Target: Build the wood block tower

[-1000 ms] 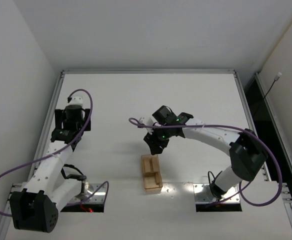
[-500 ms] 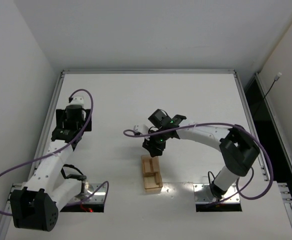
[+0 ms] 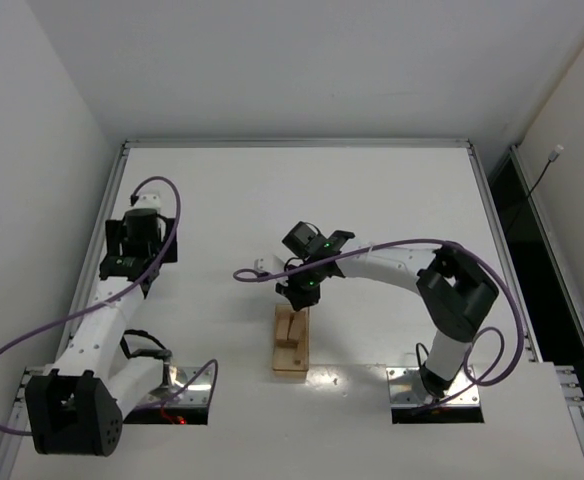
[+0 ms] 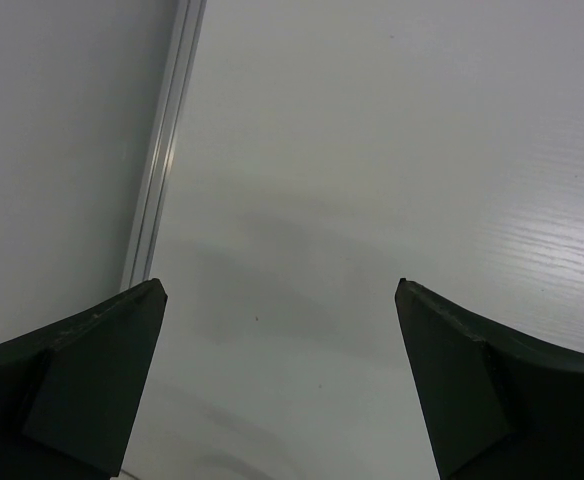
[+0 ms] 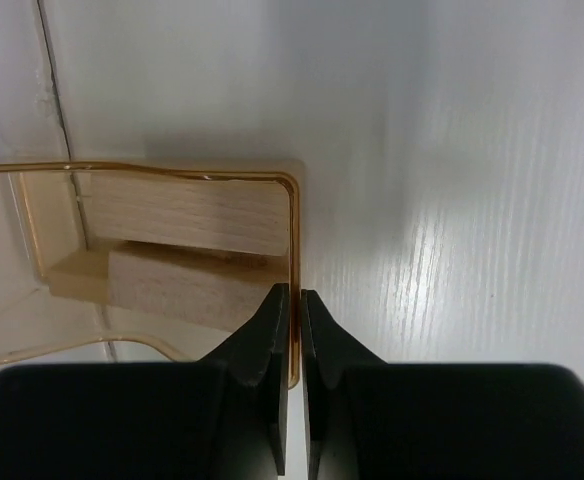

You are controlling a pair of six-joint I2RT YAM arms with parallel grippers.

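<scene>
A translucent orange-tan plastic tray (image 3: 289, 364) lies near the table's front middle with wood blocks (image 3: 290, 329) inside it. In the right wrist view two light tan planks (image 5: 187, 214) lie side by side inside the tray, against its wall (image 5: 293, 225). My right gripper (image 3: 298, 297) is at the tray's far end; its jaws (image 5: 293, 300) are shut on the thin tray wall, one finger inside and one outside. My left gripper (image 3: 138, 238) is far off at the left side, open and empty (image 4: 280, 290) over bare table. No stacked tower shows.
A metal rail (image 4: 162, 150) runs along the table's left edge, just beside the left gripper. Purple cables loop off both arms (image 3: 255, 272). White walls enclose the table on the left and the back.
My right gripper has moved left and toward the front onto the tray's far end. The tray has shifted left and turned slightly. The left arm has barely moved.
</scene>
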